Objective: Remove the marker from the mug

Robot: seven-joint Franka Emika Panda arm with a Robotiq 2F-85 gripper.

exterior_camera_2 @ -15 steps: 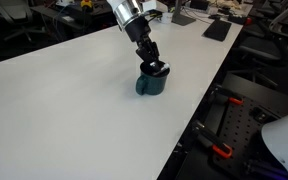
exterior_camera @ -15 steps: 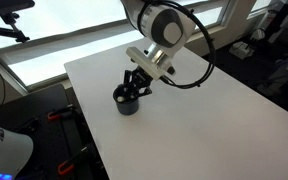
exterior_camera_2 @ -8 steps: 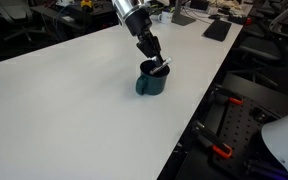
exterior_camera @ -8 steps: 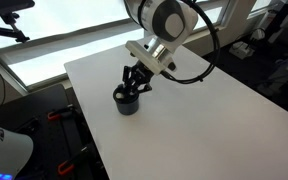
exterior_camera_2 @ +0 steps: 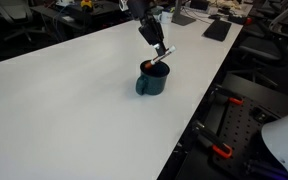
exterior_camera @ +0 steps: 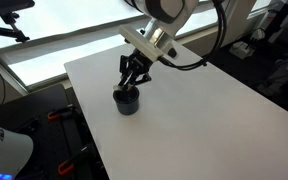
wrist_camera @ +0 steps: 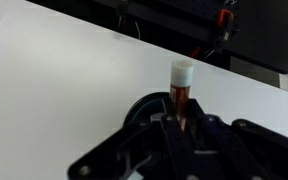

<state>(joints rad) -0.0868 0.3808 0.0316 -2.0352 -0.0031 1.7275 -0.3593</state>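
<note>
Wrist view, lower middle: my gripper (wrist_camera: 180, 126) is clamped on the marker (wrist_camera: 181, 92) so it can rise with me. In an exterior view it hangs tilted at the mouth of the mug (exterior_camera_2: 150, 82), frame centre.

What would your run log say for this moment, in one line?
arm: black gripper above small dark cylindrical mug | grip: shut on thin white-capped marker | marker: tilted, lower end at mug mouth

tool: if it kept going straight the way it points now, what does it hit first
Likely the mug, directly below the tool; the marker it grips would dip into the mug's mouth first. Depth is unclear, so it might catch the rim.
</note>
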